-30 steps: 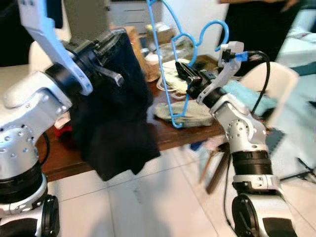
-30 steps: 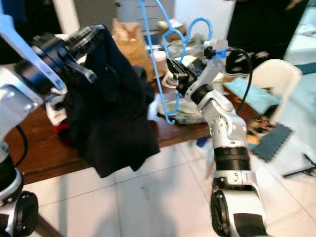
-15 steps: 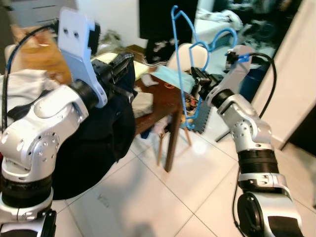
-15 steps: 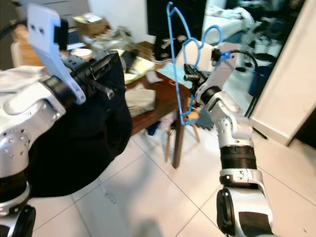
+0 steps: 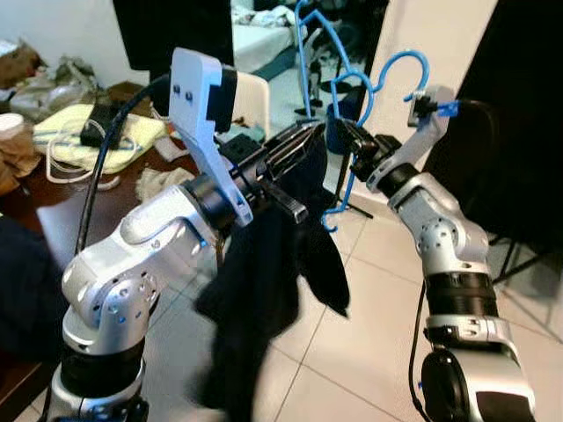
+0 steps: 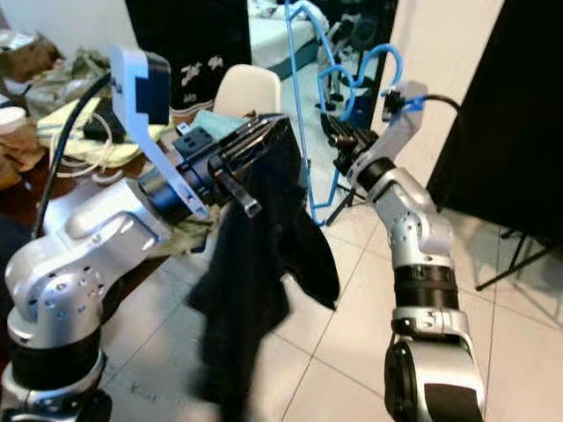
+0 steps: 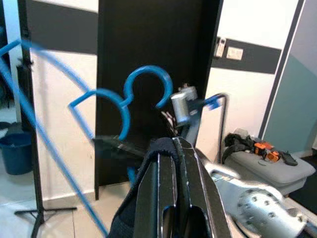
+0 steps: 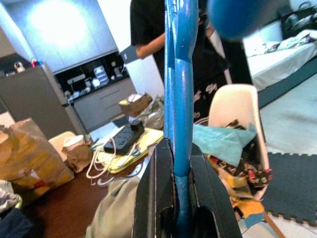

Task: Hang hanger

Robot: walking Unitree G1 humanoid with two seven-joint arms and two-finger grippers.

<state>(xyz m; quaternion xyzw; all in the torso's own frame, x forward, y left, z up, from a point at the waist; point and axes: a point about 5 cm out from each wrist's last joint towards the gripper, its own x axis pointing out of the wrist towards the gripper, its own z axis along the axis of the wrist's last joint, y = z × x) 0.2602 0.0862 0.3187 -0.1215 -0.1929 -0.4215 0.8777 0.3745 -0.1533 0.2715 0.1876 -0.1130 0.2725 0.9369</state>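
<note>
A blue wire hanger [image 8: 177, 74] stands upright in my right gripper [image 5: 343, 134], which is shut on its bar just below the hook; the hook [image 7: 147, 69] curls at the top. My left gripper [image 5: 308, 141] is raised just left of the hanger and is shut on a dark garment [image 5: 264, 290] that hangs down from its fingers [image 7: 171, 168]. The garment's upper edge lies close to the hanger's long side bar; I cannot tell whether they touch.
A brown table [image 5: 53, 220] with a yellow cloth, cables and bags stands at the left. A white chair [image 6: 251, 92] and a person in black [image 8: 148, 29] are behind it. Black stand legs [image 6: 515, 255] rest on the tiled floor by a dark panel at the right.
The camera has swung to the right, so the table has slid to the left edge. Both grippers keep their hold. The garment now hangs closer to the hanger.
</note>
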